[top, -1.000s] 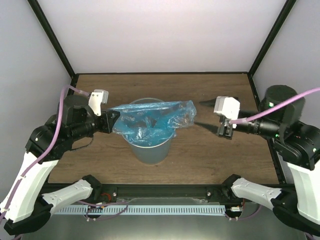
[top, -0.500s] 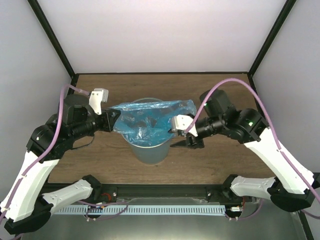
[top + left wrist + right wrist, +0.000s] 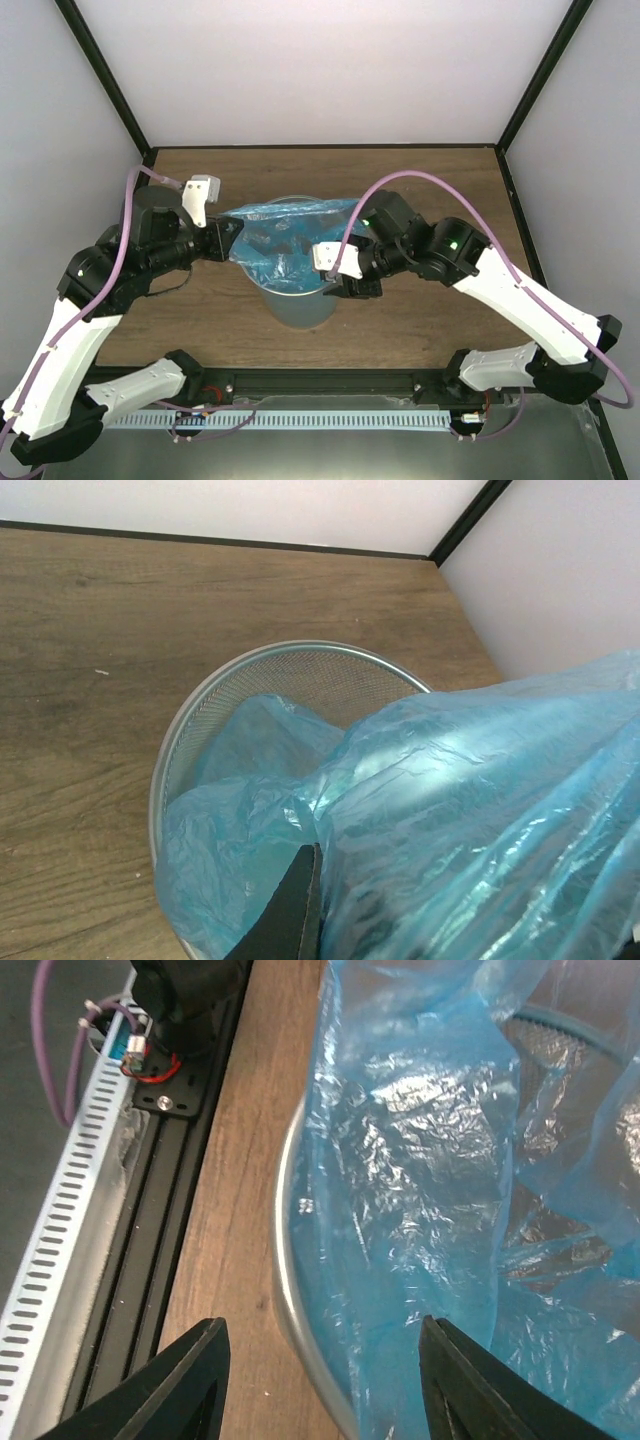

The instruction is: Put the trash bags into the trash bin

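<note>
Two arm bases sit at the near edge behind a white slotted cable strip, and everything else is further out on the brown wood-grain desk.

Closest to the bases is the right arm, bent across toward the middle. The right arm's fingers are spread wide with nothing pinched. They straddle the near-right rim of the round silvery-grey mesh trash bin, one finger over the bare desk and the other over the mouth.

That bin stands upright about mid-desk, between the two arms. The thin, wrinkly light-blue see-through plastic trash bag is only partly in. From the left wrist view its lower part hangs down inside against the mesh wall. The rest is stretched and bunched across the mouth, above the rim, and it spills a bit over the far-right side.

Just left of the bin, the left arm's fingers are at the bag's left edge. Only one dark finger shows clearly, with film bunched up against its right side. It looks like they're clamped on the bag, but I wouldn't swear to it.
</note>
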